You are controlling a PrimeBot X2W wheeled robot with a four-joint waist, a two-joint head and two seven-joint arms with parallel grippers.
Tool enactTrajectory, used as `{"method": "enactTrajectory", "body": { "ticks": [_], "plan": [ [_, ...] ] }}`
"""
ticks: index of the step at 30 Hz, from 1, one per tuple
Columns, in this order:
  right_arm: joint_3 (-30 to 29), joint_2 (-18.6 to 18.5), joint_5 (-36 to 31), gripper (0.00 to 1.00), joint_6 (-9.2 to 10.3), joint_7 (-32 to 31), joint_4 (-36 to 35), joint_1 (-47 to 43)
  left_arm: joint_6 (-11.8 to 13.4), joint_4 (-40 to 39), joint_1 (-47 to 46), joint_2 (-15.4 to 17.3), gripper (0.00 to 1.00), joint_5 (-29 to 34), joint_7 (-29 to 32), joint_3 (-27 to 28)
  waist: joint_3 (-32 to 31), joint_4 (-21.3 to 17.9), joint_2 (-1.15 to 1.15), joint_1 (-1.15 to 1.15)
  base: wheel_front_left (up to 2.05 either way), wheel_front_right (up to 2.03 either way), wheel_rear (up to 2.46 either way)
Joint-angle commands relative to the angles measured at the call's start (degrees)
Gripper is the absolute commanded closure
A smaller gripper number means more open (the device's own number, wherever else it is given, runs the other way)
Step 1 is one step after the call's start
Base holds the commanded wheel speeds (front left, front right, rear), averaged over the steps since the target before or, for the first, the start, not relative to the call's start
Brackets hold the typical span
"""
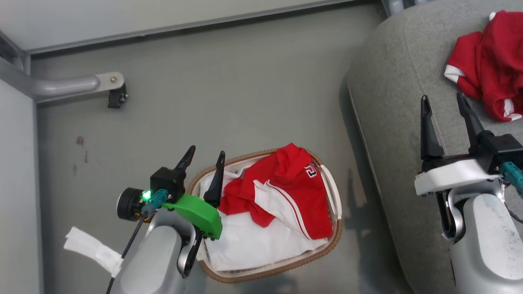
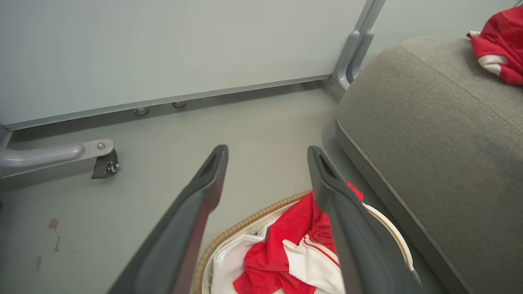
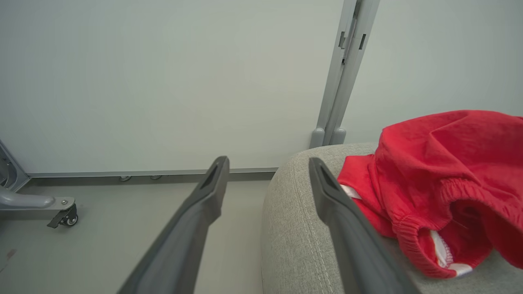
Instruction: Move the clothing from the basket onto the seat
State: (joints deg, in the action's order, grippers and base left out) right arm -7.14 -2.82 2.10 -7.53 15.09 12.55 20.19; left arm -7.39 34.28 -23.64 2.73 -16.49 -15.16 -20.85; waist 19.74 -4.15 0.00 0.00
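Grey floor runs from a pale wall panel to the seat, a grey upholstered cushion at the robot's right, and the basket stands on that floor close beside the cushion's edge. One red garment lies crumpled on the seat. The other red garment is heaped in the far half of the basket on the white liner, with its small logo facing up. The left gripper hangs above the basket's left rim, fingers spread wide and empty. The right gripper is likewise wide and empty above the seat, near the garment there. The piece in the basket looks light, limp and thin, so it should sag and trail once lifted rather than hold any shape. The best hold is probably the raised red fold at its far end, where the cloth bunches up clear of the liner. Its white striped panel lies flat against the liner and is close to it in colour, so a pinch there risks catching the liner too.
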Motion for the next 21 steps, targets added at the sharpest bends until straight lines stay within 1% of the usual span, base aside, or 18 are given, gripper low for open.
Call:
{"method": "enactTrajectory", "body": {
  "ticks": [1,14,21],
  "plan": [
    [0.4,-0.2,0.8,0.00,0.08,0.1,-0.6,1.5,-0.1,1.4,-2.4,0.4,0.00,0.5,0.0,-1.0,7.7,-4.8,0.00,0.00,0.00,0.00,0.00],
    [5.3,-0.1,6.5,0.00,0.08,0.1,-3.7,7.7,-0.2,14.0,-13.4,3.5,0.00,-3.0,0.0,-14.6,19.8,-13.2,0.00,0.00,0.00,0.00,0.00],
    [6.9,-0.1,8.9,0.00,0.08,0.1,-4.6,9.4,-0.2,17.7,-17.4,4.4,0.00,-5.2,0.0,-19.7,23.9,-15.8,0.00,0.00,0.00,0.00,0.00]
  ]
}}
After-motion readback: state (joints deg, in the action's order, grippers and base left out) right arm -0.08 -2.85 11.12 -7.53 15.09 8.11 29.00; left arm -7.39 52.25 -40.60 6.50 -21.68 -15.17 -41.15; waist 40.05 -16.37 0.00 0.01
